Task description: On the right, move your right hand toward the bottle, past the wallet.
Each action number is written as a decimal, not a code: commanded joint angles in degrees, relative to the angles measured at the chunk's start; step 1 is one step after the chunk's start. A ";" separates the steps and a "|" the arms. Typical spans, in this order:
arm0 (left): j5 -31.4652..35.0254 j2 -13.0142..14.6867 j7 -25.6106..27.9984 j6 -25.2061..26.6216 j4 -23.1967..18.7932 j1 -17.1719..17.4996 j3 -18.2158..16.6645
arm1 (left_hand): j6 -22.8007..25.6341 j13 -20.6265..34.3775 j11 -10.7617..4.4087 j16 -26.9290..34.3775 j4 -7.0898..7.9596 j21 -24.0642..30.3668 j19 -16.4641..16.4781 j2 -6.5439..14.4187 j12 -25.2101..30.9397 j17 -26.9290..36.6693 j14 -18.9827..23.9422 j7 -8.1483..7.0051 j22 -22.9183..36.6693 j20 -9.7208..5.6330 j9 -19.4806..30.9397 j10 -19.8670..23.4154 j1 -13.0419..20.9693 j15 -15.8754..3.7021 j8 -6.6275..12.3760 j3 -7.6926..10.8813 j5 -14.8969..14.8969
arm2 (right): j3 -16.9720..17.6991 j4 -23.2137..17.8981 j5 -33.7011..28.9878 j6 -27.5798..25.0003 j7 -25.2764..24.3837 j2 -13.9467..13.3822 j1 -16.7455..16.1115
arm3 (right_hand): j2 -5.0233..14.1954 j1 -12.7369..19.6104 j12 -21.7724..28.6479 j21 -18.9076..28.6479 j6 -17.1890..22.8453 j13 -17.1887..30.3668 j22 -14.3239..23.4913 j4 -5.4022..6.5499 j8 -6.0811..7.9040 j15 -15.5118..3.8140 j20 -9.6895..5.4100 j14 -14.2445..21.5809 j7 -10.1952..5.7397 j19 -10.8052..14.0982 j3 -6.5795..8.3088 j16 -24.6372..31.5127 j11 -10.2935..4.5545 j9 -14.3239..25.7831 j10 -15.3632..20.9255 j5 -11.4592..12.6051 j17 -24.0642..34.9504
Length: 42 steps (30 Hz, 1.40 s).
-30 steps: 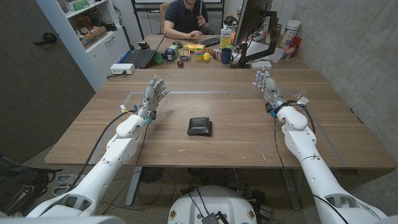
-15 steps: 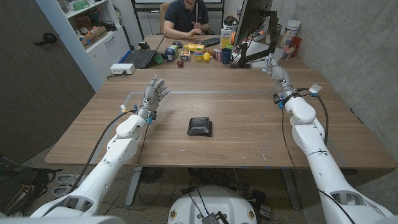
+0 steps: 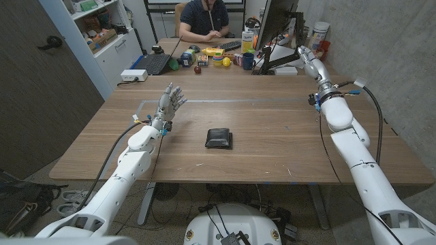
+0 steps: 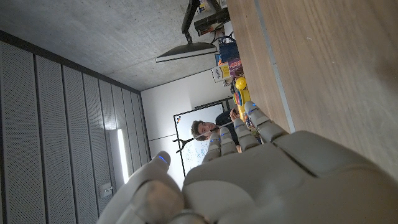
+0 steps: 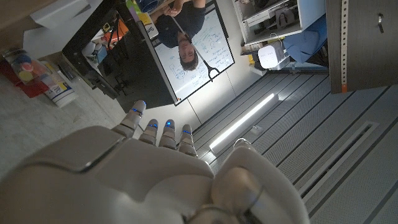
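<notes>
A black wallet (image 3: 219, 138) lies flat in the middle of the wooden table (image 3: 259, 146). A bottle (image 3: 247, 41) with a yellow-green label stands at the table's far end beside the monitor; its cap end (image 5: 134, 8) also appears in the right wrist view. My right hand (image 3: 310, 61) is raised over the far right of the table, well beyond the wallet, fingers stretched out and holding nothing. Seen from its wrist, the right hand (image 5: 143, 168) points its fingers at the monitor. My left hand (image 3: 170, 101) stands upright at the left, fingers apart and empty, as the left hand (image 4: 261, 168) also looks from its own wrist.
A black monitor (image 3: 276, 27) on its stand rises at the far right. A white tub (image 3: 319, 30) and small containers stand by the wall. A laptop (image 3: 153, 63), a mug and small toys crowd the far end, where a person (image 3: 204, 17) sits.
My right arm has risen, lifting the hand higher over the far right near the monitor. The left arm and the wallet have stayed put.
</notes>
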 commanded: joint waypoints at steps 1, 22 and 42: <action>0.40 -0.21 -0.20 0.39 0.15 -0.31 -0.15 | -0.33 0.26 -0.30 0.40 0.03 -0.18 0.44 1.67 0.39 0.08 -0.16 -0.11 0.14 0.02 0.12 -0.06 0.09 -0.38 0.24 -0.28 0.40 | -2.63 -6.22 -15.64 -7.81 -12.17 -5.41 -1.65 | -0.20 1.66 -0.12 -1.06 0.28 0.19 0.18 -0.98 0.28 0.15 0.79 -0.86 -1.41 -1.53 0.38 -0.54 -0.78 0.14 -0.63 -0.30 0.05; 0.72 -0.53 -0.24 0.39 0.83 -0.98 -0.10 | -0.39 0.26 -0.29 0.39 0.05 -0.43 0.52 1.69 0.38 0.08 -0.16 0.02 0.16 0.06 0.12 -0.07 0.07 -0.35 0.22 -0.53 0.51 | -14.11 -5.89 -45.03 -37.86 -22.13 -9.60 0.81 | -3.79 4.19 -0.83 -13.15 -15.27 0.71 0.86 -3.20 -0.85 4.90 6.94 -19.78 -8.02 -18.14 -3.02 -1.81 -1.32 0.84 -22.47 -0.80 0.83; 0.80 -0.52 -0.17 0.30 0.69 -1.04 -0.24 | -0.42 0.26 -0.37 0.43 0.11 -0.67 0.60 1.91 0.40 0.08 -0.04 -0.03 0.18 0.19 0.12 -0.01 0.07 -0.32 0.22 -0.69 0.62 | -17.57 -0.08 -44.57 -60.53 3.28 -4.79 8.15 | -1.58 10.54 -2.02 -20.88 -39.88 -0.08 0.61 0.07 -0.82 8.03 7.24 -34.00 -9.18 -31.24 -24.50 -3.01 6.86 1.10 -40.79 10.23 0.76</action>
